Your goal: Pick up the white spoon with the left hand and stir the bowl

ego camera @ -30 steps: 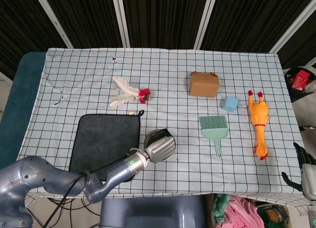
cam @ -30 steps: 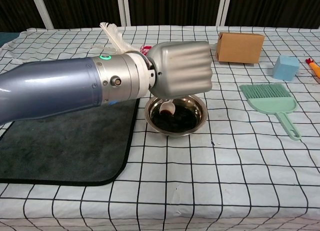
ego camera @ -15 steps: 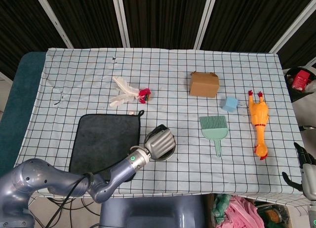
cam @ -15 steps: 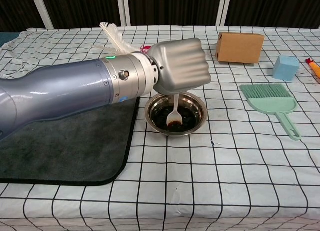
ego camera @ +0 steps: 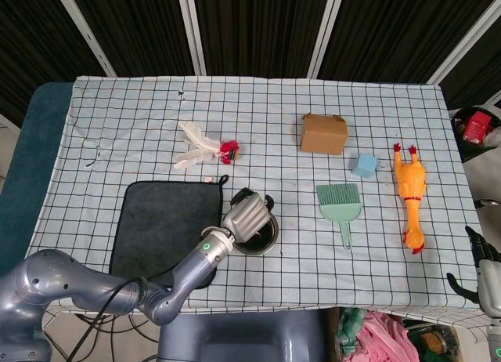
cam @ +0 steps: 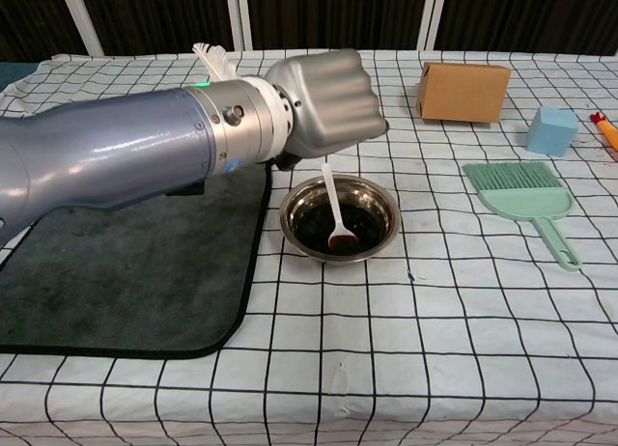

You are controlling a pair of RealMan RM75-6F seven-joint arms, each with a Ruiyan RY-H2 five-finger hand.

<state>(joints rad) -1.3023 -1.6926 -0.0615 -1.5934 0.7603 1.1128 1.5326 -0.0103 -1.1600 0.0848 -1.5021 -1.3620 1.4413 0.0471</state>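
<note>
Head view: the left hand (ego camera: 249, 215) sits over the far-left rim of the bowl (ego camera: 262, 237), its fingers partly open; the right hand (ego camera: 487, 277) shows only at the table's edge, and whether its fingers are apart I cannot tell.

Chest view: the fingers (cam: 340, 103) have let go of the spoon (cam: 333, 209), whose handle rises towards them, its tip in the bowl's dark liquid just below.
</note>
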